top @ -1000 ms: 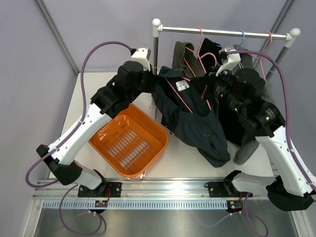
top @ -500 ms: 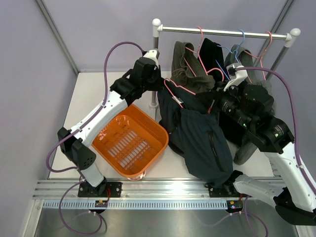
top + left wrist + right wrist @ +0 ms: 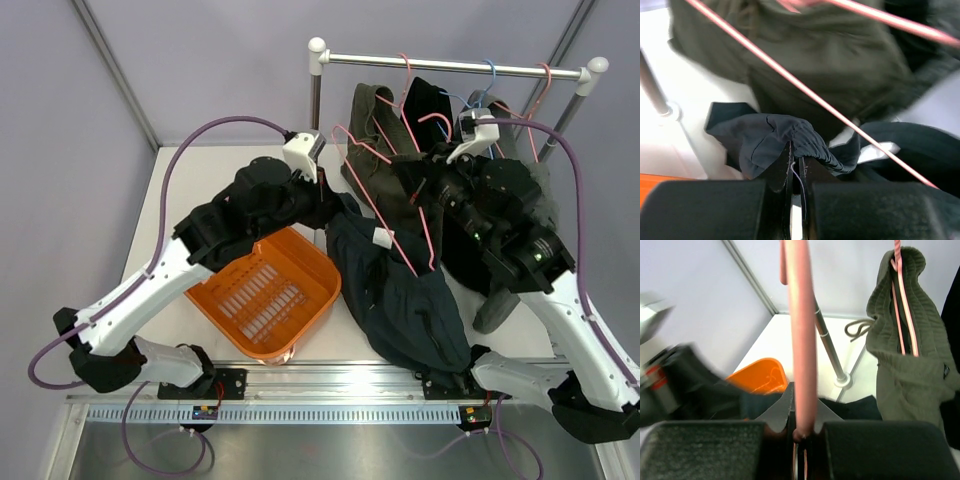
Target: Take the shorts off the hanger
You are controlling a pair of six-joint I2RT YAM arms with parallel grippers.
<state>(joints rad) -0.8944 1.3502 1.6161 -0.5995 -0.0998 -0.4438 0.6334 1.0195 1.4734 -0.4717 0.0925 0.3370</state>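
Since the navy shorts (image 3: 405, 300) look soft and floppy, left hand (image 3: 796, 167) is pinched tight on their gathered edge, right hand (image 3: 804, 432) clamped on the pink hanger (image 3: 801, 340).

An orange plastic basket (image 3: 265, 290) sits askew on the white worktop (image 3: 205, 175), left of the metal garment rail (image 3: 450, 65). The rail's upright post (image 3: 316, 100) stands behind the basket.

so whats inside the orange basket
Only its bare slotted floor shows in the basket; the far corner is hidden under the left arm.
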